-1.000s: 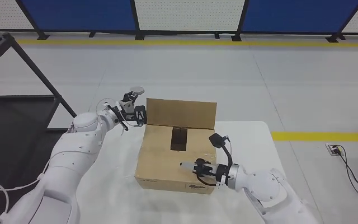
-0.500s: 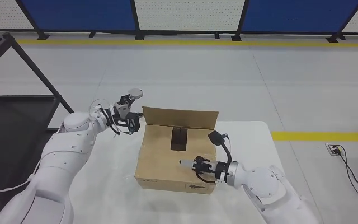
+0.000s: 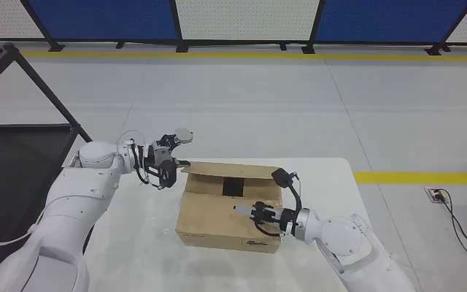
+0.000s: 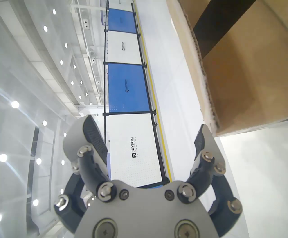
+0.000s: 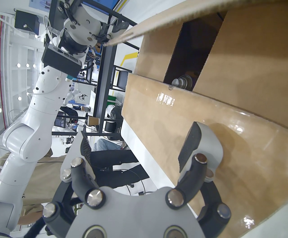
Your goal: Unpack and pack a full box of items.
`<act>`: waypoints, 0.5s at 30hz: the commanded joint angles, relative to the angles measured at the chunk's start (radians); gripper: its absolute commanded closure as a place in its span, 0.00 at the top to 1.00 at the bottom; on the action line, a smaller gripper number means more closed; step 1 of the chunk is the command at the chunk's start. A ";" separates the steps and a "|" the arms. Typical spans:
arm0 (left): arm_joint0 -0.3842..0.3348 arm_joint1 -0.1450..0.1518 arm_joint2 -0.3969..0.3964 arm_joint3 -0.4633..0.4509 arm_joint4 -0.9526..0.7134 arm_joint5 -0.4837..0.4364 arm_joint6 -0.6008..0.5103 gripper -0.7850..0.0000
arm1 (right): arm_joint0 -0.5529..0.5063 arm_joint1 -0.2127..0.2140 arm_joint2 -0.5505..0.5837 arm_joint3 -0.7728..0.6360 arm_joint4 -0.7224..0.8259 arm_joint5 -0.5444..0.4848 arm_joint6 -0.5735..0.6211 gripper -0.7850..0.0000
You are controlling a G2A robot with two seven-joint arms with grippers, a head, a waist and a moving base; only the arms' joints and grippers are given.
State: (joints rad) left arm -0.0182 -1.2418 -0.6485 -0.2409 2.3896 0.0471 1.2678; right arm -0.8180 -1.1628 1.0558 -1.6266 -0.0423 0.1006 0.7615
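Top view puts the box (image 3: 219, 212) in the middle of the frame, standing on the white surface (image 3: 139, 233). Its far flap (image 3: 230, 169) is tilted low over the opening, so only a dark slot (image 3: 233, 186) shows between the flap and the near part of the top. My left jaws sit left of centre in that frame, at the left end of the flap. They are spread wide and grip nothing. In the left wrist view my pads (image 4: 93, 133) stand well apart. One of them lies just beside the corner of the box (image 4: 243, 94) where the flap's raw corrugated edge ends, and the other hangs in free air. From the right wrist view the left jaws meet the flap (image 5: 168, 19) right at its corner, but I cannot tell whether they actually touch it. My right jaws are just below centre in the top view, over the near part of the box top. They too are parted and hold nothing. In the right wrist view one of these pads (image 5: 187, 144) is over the glossy taped top of the box (image 5: 157, 117), and the other is out past the box's edge. I cannot tell whether the first pad rests on the cardboard. Through the slot (image 5: 191, 51) I see a small round grey item (image 5: 180, 82) inside the box.
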 commanded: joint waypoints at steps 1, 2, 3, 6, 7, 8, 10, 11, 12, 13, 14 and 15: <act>0.000 0.001 0.007 -0.003 0.008 -0.010 0.013 1.00 | 0.000 -0.002 0.003 0.003 0.015 0.007 -0.013 1.00; 0.001 0.000 0.012 -0.005 0.015 -0.014 0.016 1.00 | 0.000 -0.003 0.006 0.006 0.023 0.008 -0.019 1.00; 0.002 0.000 0.017 -0.008 0.022 -0.017 0.020 1.00 | 0.000 -0.004 0.009 0.008 0.033 0.007 -0.023 1.00; 0.007 -0.001 0.025 -0.012 0.024 -0.029 0.040 1.00 | 0.001 -0.005 0.021 0.015 0.067 0.005 -0.025 1.00; 0.009 -0.001 0.027 -0.014 0.023 -0.029 0.039 1.00 | 0.001 -0.005 0.026 0.018 0.077 0.004 -0.022 1.00; 0.011 -0.002 0.030 -0.017 0.025 -0.028 0.040 1.00 | 0.002 -0.006 0.030 0.021 0.086 0.003 -0.019 1.00; 0.014 -0.004 0.034 -0.021 0.025 -0.030 0.047 1.00 | 0.004 -0.006 0.038 0.026 0.098 0.006 -0.019 1.00; 0.015 -0.004 0.037 -0.023 0.026 -0.029 0.048 1.00 | 0.005 -0.006 0.042 0.030 0.107 0.008 -0.021 1.00; 0.016 -0.005 0.039 -0.025 0.027 -0.027 0.048 1.00 | 0.007 -0.006 0.046 0.036 0.115 0.012 -0.022 1.00; 0.017 -0.005 0.041 -0.026 0.027 -0.027 0.052 1.00 | 0.009 -0.007 0.052 0.044 0.127 0.015 -0.027 1.00; 0.017 -0.006 0.042 -0.025 0.026 -0.026 0.054 1.00 | 0.011 -0.008 0.056 0.052 0.138 0.015 -0.029 1.00; 0.017 -0.006 0.044 -0.026 0.026 -0.025 0.056 1.00 | 0.013 -0.008 0.060 0.061 0.148 0.012 -0.030 1.00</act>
State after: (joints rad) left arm -0.0014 -1.2476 -0.6065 -0.2665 2.4159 0.0209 1.3214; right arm -0.8068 -1.1705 1.1121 -1.5744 0.0951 0.1151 0.7323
